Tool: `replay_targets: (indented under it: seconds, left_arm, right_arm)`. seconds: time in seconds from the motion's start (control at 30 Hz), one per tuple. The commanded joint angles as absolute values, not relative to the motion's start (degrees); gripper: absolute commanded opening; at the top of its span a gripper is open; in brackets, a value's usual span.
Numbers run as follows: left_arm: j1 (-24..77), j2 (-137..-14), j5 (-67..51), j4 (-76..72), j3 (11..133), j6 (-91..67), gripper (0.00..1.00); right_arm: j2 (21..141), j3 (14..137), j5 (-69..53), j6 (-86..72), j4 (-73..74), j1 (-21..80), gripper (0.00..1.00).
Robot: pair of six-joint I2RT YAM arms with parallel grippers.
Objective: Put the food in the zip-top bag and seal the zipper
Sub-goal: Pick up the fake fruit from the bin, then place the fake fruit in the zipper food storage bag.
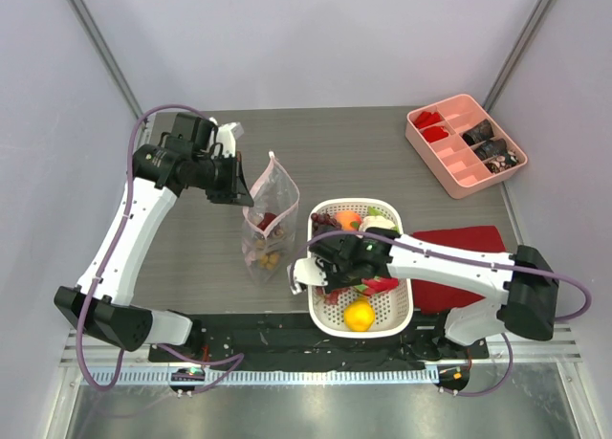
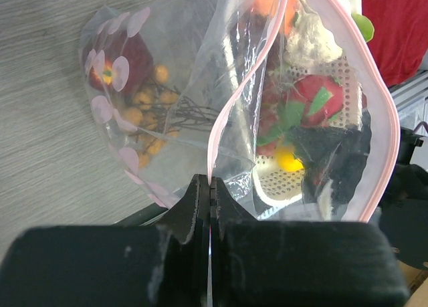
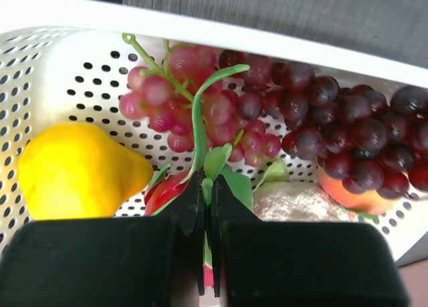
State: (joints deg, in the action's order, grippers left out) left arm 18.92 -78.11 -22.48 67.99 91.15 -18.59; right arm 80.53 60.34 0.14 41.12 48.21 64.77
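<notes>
Now, with your right tool (image 3: 206, 186) pinched on a green leaf of the pink dragon fruit (image 3: 162, 192) in the white basket (image 3: 200, 26) at lower centre, lift slowly toward the zip-top bag (image 1: 270, 219) just left, its rim clamped in your left tool (image 2: 210, 186).

The dotted clear bag (image 1: 269, 219) stands upright, mouth open, pink zipper (image 2: 231, 113) unsealed, a dark red fruit (image 2: 130, 63) inside. Grapes (image 3: 348, 130), a lemon (image 3: 77, 173) and a red leafy fruit (image 3: 164, 190) lie in the white basket (image 3: 200, 29)
</notes>
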Motion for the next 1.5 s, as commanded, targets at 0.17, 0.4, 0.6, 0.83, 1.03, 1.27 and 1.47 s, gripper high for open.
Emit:
replay_targets:
  seconds: [0.17, 0.4, 0.6, 0.83, 1.03, 1.27, 1.47]
  left_arm:
    - [19.16, -77.26, -24.17, 66.88, 92.28, -17.40, 0.00]
    - [19.07, -77.70, -25.22, 66.10, 92.20, -17.75, 0.00]
    - [19.07, -77.70, -25.93, 66.71, 91.85, -17.75, 0.00]
    - [19.07, -76.20, -26.63, 65.92, 90.52, -17.93, 0.00]
    - [19.07, -76.37, -27.51, 65.65, 92.80, -18.19, 0.00]
    - [18.98, -76.20, -29.71, 65.92, 93.60, -19.24, 0.00]
    - [18.81, -76.55, -30.50, 66.18, 94.04, -19.42, 0.00]
  right_arm:
    - [65.50, 66.09, 1.84, 36.83, 50.80, 65.04, 0.01]
    - [56.26, 71.19, 1.93, 29.54, 48.09, 64.95, 0.01]
    - [54.66, 79.09, 0.79, 20.66, 36.40, 59.59, 0.01]
    - [67.05, 105.42, -2.55, 11.79, 31.57, 55.37, 0.01]
    - [69.61, 98.57, -0.27, 5.46, 6.76, 55.55, 0.01]
    - [71.54, 84.74, 6.50, 5.27, -13.68, 58.01, 0.01]
    - [72.16, 74.28, 6.86, 11.77, -21.89, 60.29, 0.01]
